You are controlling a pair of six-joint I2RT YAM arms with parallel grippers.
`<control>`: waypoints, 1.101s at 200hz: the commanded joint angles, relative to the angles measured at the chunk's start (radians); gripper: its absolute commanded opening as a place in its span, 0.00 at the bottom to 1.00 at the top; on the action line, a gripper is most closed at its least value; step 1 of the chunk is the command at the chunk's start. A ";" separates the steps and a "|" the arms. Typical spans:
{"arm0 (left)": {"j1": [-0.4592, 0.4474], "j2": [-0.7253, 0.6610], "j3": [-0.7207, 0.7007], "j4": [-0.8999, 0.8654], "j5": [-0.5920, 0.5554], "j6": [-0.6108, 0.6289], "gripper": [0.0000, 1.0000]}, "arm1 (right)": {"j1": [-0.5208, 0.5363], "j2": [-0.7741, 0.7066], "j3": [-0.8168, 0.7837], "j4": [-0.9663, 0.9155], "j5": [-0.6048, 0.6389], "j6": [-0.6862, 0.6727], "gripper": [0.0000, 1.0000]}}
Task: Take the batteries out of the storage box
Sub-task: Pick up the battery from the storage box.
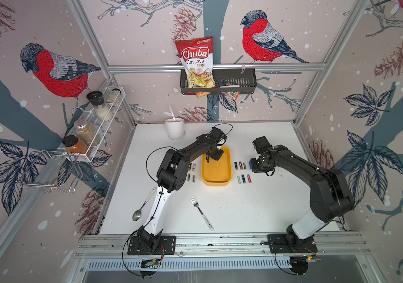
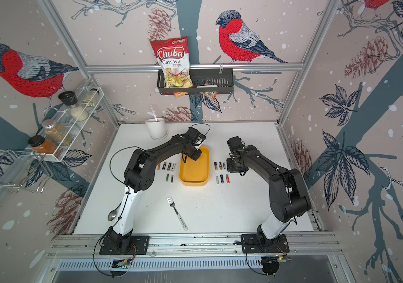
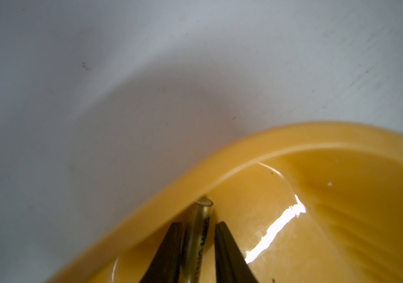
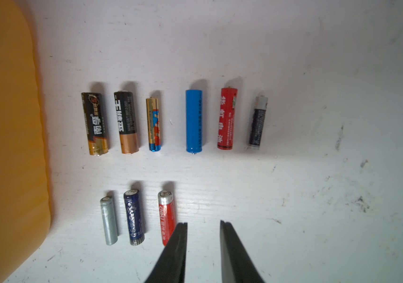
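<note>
The yellow storage box [image 1: 216, 171] sits near the middle of the white tabletop [image 1: 244, 210], and in both top views the floor that shows is bare, while its 11 o'clock corner is covered by the left arm's wrist. The left wrist view shows the left gripper [image 3: 198, 222] down in that corner, its two dark fingers [image 3: 168, 250] on either side of a single battery [image 3: 196, 245] that points toward the curved wall. One finger is against the battery and a thin strip of yellow shows between it and the other, so I cannot tell whether it is pinched. At the box's 3 o'clock more batteries [image 1: 240, 166] lie on the tabletop in two short rows, parallel to each other and apart from the box. The right wrist view shows six in the farther row and three in the nearer one. The right gripper [image 4: 204, 224] hovers over this group with its jaws apart and nothing between them, just beside a red battery [image 4: 166, 218] at the end of the nearer row. At the box's 9 o'clock another group of batteries [image 2: 169, 166] lies in two rows, four and two, partly under the left arm. A fork [image 1: 201, 213] lies at 6 o'clock, a spoon [image 1: 141, 208] at 8 o'clock, and a white cup [image 1: 175, 128] at 11 o'clock.
</note>
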 commanded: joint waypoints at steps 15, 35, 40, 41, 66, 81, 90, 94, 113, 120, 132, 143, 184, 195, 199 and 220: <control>0.001 0.003 0.006 -0.040 0.018 -0.025 0.24 | -0.003 -0.005 -0.001 0.005 0.003 -0.008 0.30; 0.001 0.005 0.009 -0.049 0.019 -0.034 0.22 | -0.002 -0.005 -0.004 0.007 0.005 -0.009 0.30; 0.001 0.006 0.007 -0.051 0.019 -0.036 0.21 | -0.002 -0.007 -0.006 0.008 0.003 -0.010 0.30; 0.001 0.006 0.007 -0.051 0.019 -0.037 0.21 | -0.002 -0.007 -0.007 0.008 0.002 -0.011 0.30; 0.001 0.008 0.007 -0.057 0.019 -0.046 0.19 | -0.004 -0.007 -0.011 0.012 0.002 -0.011 0.30; 0.001 0.008 0.008 -0.061 0.019 -0.050 0.17 | -0.005 -0.007 -0.013 0.016 -0.002 -0.013 0.30; 0.001 0.006 0.008 -0.063 0.019 -0.053 0.17 | -0.005 -0.007 -0.013 0.018 -0.003 -0.013 0.30; 0.002 0.005 0.008 -0.063 0.022 -0.054 0.17 | -0.006 -0.006 -0.013 0.018 -0.003 -0.014 0.29; 0.001 -0.006 0.008 -0.067 0.035 -0.063 0.17 | -0.005 -0.004 -0.010 0.021 -0.009 -0.014 0.29; 0.001 -0.013 0.005 -0.067 0.040 -0.068 0.16 | -0.005 -0.002 -0.009 0.024 -0.012 -0.015 0.30; 0.001 -0.028 -0.001 -0.063 0.050 -0.078 0.16 | -0.006 0.000 -0.007 0.026 -0.013 -0.015 0.29; 0.001 -0.045 -0.011 -0.056 0.056 -0.087 0.16 | -0.006 0.002 -0.004 0.029 -0.014 -0.017 0.30; 0.001 -0.108 -0.056 -0.040 0.067 -0.118 0.16 | -0.003 0.004 -0.005 0.037 -0.022 -0.022 0.29; 0.001 -0.126 -0.076 -0.031 0.070 -0.127 0.16 | -0.004 0.003 -0.004 0.040 -0.024 -0.023 0.30; 0.001 -0.132 -0.084 -0.028 0.071 -0.132 0.16 | -0.004 0.003 -0.004 0.040 -0.024 -0.024 0.30; 0.001 -0.169 -0.119 -0.019 0.070 -0.153 0.16 | -0.004 0.004 -0.002 0.046 -0.033 -0.027 0.29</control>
